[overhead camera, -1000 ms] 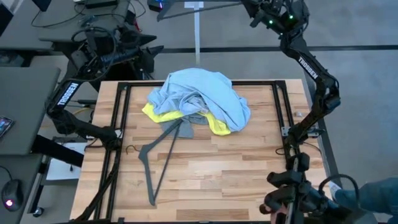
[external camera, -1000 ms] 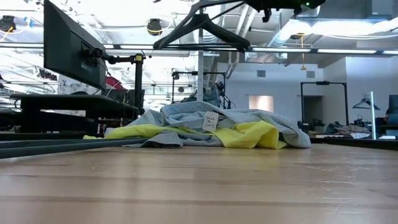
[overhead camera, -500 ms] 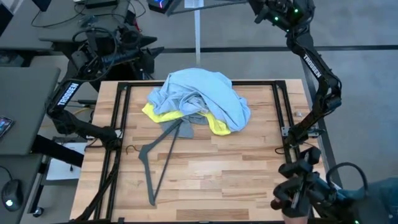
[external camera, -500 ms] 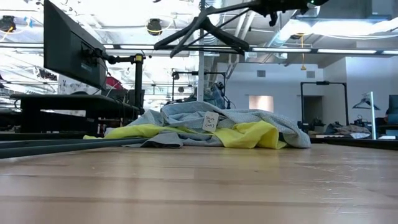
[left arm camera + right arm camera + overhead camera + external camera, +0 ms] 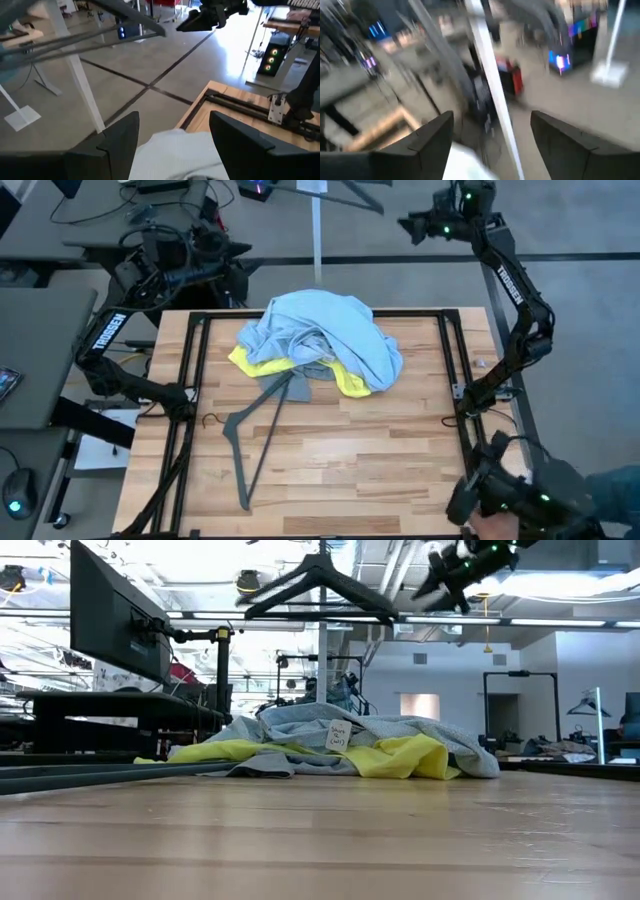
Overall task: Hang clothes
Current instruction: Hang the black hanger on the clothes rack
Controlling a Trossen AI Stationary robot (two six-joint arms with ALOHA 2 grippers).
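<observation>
Dark right tool (image 5: 412, 226): fingers spread wide, empty, raised beyond tabletop (image 5: 400, 460) far edge | left tool (image 5: 172, 132): wide, empty, above clothes (image 5: 320, 340) | clothes: crumpled pale-blue, neon-yellow, grey heap, far-centre tabletop.

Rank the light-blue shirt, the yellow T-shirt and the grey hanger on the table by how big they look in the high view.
1. Light-blue shirt, covering the most area.
2. Grey hanger, long but thin.
3. Yellow T-shirt, mostly buried, only edges showing.
</observation>
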